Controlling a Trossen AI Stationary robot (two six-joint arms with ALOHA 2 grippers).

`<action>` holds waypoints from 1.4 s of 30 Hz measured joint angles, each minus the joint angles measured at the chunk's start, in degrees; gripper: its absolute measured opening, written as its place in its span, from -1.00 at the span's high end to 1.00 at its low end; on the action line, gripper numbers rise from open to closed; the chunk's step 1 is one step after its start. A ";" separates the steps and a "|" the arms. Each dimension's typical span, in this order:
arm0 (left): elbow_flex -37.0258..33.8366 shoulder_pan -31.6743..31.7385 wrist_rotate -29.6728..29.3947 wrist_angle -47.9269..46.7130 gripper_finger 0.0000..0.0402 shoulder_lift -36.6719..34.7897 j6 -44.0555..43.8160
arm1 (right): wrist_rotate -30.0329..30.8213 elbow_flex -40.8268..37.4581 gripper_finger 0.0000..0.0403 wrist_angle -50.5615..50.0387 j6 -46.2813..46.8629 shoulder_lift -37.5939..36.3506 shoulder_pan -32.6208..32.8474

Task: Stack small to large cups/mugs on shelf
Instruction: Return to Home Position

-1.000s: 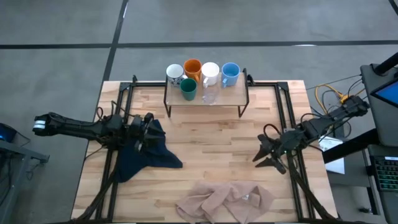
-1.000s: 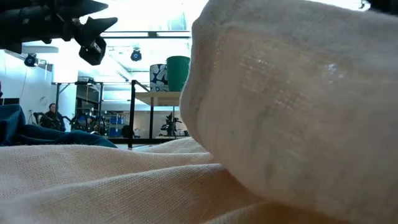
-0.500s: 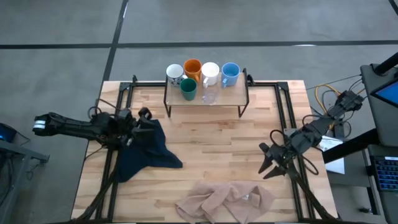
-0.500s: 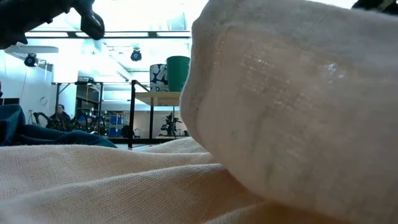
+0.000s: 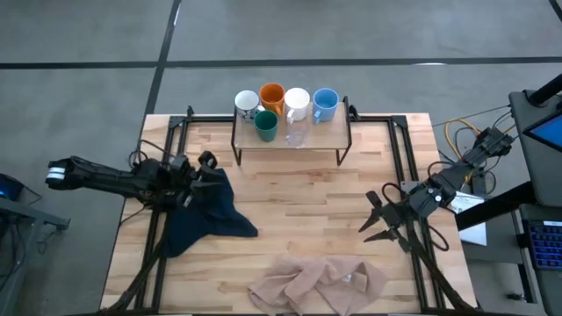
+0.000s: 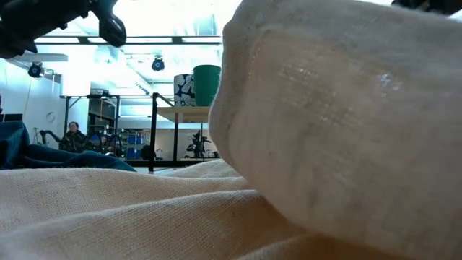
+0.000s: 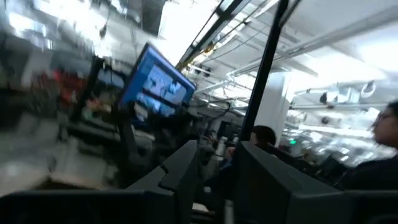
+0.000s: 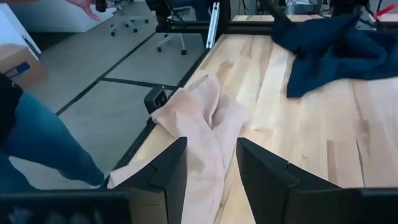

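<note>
The shelf stands at the table's far middle. On it, at the back, stand the patterned white mug, the orange mug, the plain white mug and the light blue mug. In front of them stand the dark green mug and the clear glass cup. The low view shows the patterned mug and the green mug. My left gripper is open and empty, raised over the edge of the dark blue cloth. My right gripper is open and empty at the table's right.
The beige cloth lies crumpled at the near edge and fills most of the low view. Black rails run along both table sides. A person's leg shows beside the table in the right wrist view.
My left gripper has risen a little and drawn slightly toward the table's left edge, staying open over the blue cloth. My right gripper has swung toward the near edge and partly back, staying open. The cups and the cloths have not moved.
</note>
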 joint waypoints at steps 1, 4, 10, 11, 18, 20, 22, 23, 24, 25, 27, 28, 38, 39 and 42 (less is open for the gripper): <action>0.00 0.00 -0.11 0.32 0.47 0.76 -2.59 | 0.12 0.50 0.34 -0.36 -0.09 -0.01 0.00; 0.00 0.00 -0.81 1.68 0.47 2.93 -9.51 | 0.22 1.73 0.36 -0.55 -0.09 -0.01 0.00; 0.02 -0.07 -1.10 7.06 0.47 7.42 -18.04 | 0.22 2.98 0.37 -0.80 -0.78 -0.01 0.00; 0.02 -0.07 -1.11 7.71 0.47 8.18 -19.41 | 0.22 3.00 0.36 -0.78 -1.04 -0.01 0.00; 0.02 -0.09 -1.03 9.80 0.47 12.43 -26.84 | -0.11 2.96 0.37 -0.81 -1.14 0.01 0.00; 0.02 -0.09 -0.86 10.20 0.47 13.16 -27.10 | -0.17 2.96 0.37 -0.80 -1.14 0.01 0.00; 0.02 -0.09 -0.36 11.43 0.47 13.88 -27.08 | -0.17 2.96 0.37 -0.78 -1.14 0.01 0.00; 0.02 -0.09 0.05 12.04 0.47 14.12 -27.06 | -0.17 2.93 0.36 -0.78 -1.14 0.02 0.00; 0.02 -0.09 0.38 12.76 0.47 14.29 -27.04 | -0.17 2.93 0.37 -0.76 -1.14 0.05 0.00; 0.02 -0.09 0.81 12.99 0.47 14.31 -27.04 | -0.18 2.93 0.37 -0.78 -1.14 0.05 0.00; 0.02 -0.09 1.65 13.20 0.47 14.10 -27.04 | -0.18 2.93 0.38 -0.75 -1.14 0.05 0.00; 0.02 -0.09 2.13 13.41 0.47 13.97 -27.04 | -0.17 2.93 0.38 -0.76 -1.13 0.05 0.00; 0.08 -0.09 5.02 14.10 0.47 11.39 -26.47 | -0.19 2.91 0.39 -0.74 0.17 0.10 0.00; 0.14 -0.09 5.36 14.07 0.47 11.31 -26.41 | -0.19 2.91 0.39 -0.75 0.17 0.10 0.00; 0.44 -0.09 6.47 14.04 0.47 11.04 -25.21 | -0.19 2.91 0.39 -0.72 0.17 0.10 0.00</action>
